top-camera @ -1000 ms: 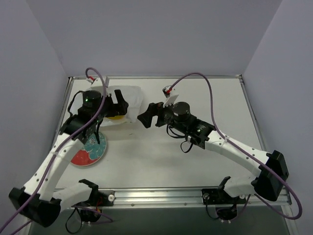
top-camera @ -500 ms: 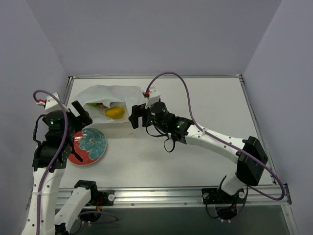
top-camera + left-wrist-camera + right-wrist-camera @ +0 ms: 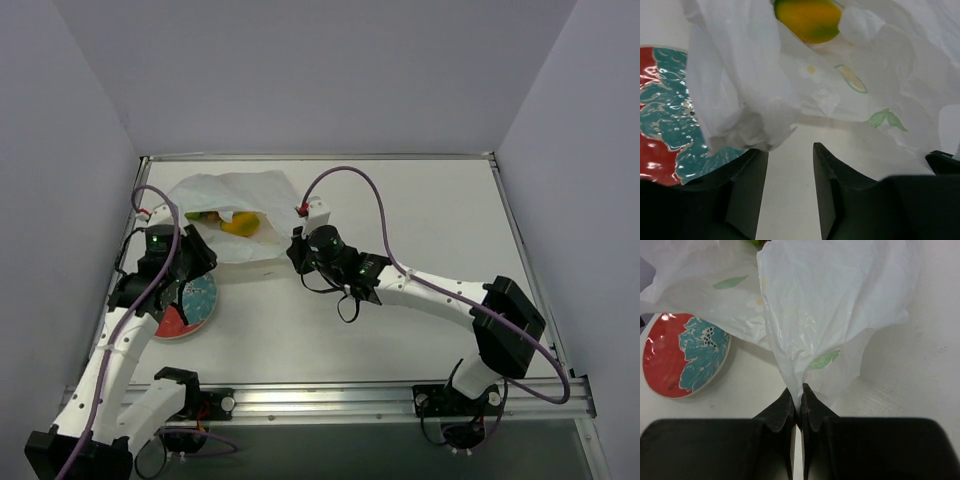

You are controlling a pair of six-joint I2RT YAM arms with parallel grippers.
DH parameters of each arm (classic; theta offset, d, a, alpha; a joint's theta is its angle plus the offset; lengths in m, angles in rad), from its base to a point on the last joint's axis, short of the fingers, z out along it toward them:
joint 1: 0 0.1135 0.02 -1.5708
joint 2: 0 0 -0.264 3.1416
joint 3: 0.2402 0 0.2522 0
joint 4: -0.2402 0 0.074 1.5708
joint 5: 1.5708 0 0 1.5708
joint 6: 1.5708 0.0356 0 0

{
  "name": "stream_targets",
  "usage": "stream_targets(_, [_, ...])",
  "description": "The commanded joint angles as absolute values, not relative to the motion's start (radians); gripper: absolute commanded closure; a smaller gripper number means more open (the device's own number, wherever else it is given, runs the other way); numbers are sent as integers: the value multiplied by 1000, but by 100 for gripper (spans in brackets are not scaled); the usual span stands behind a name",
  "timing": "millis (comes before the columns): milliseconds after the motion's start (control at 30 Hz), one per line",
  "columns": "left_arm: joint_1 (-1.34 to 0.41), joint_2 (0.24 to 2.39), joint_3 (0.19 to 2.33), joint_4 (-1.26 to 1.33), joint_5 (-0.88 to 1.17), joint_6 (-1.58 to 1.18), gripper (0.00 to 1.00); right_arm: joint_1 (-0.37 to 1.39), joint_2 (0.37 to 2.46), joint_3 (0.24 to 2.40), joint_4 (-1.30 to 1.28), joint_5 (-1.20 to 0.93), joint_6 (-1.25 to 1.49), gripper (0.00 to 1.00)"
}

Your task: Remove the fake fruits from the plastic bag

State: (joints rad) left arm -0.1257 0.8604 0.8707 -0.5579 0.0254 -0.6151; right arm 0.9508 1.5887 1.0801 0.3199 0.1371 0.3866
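Observation:
The white crinkled plastic bag [image 3: 240, 205] lies at the back left of the table. Inside its mouth show a yellow-orange mango-shaped fake fruit [image 3: 240, 223] and a green one [image 3: 206, 215]. My right gripper [image 3: 295, 250] is shut on a pinched fold of the bag's right edge [image 3: 799, 390]. My left gripper [image 3: 198, 260] sits at the bag's near left corner. Its jaws are open with only bare table between them [image 3: 790, 152], and the bag's lower fold [image 3: 745, 130] hangs just past the left fingertip. The mango fruit [image 3: 810, 19] shows through the bag's mouth.
A round red-rimmed plate [image 3: 190, 305] with a teal floral centre lies just left of and nearer than the bag, under my left wrist; the same plate [image 3: 685, 352] shows left of the pinched fold. Walls close in the table's left, back and right.
My right gripper has shut on the bag's right edge. My left arm has swung from beside the plate towards the bag's near corner, and its jaws have narrowed.

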Motion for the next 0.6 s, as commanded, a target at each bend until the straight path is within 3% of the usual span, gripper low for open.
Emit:
stream_targets(0, [-231, 865, 942, -480, -35, -653, 62, 969, 1531, 1020, 411, 95, 434, 100])
stream_targets(100, [-368, 804, 963, -520, -181, -629, 63, 1012, 1520, 985, 428, 95, 446, 100])
stream_targets(267, [-413, 719, 1051, -659, -432, -562, 72, 1066, 1474, 985, 454, 55, 446, 100])
stream_targets(333, [-411, 750, 1098, -702, -468, -549, 85, 1078, 1442, 988, 456, 60, 442, 100])
stream_targets(467, [-413, 796, 1083, -744, -411, -560, 87, 1086, 1373, 971, 451, 118, 442, 100])
stream_targets(533, [-410, 772, 1049, -762, -457, -581, 68, 1085, 1349, 968, 437, 133, 433, 100])
stream_targets(567, [-408, 759, 1043, -775, -475, -581, 39, 1085, 1344, 968, 431, 144, 428, 100])
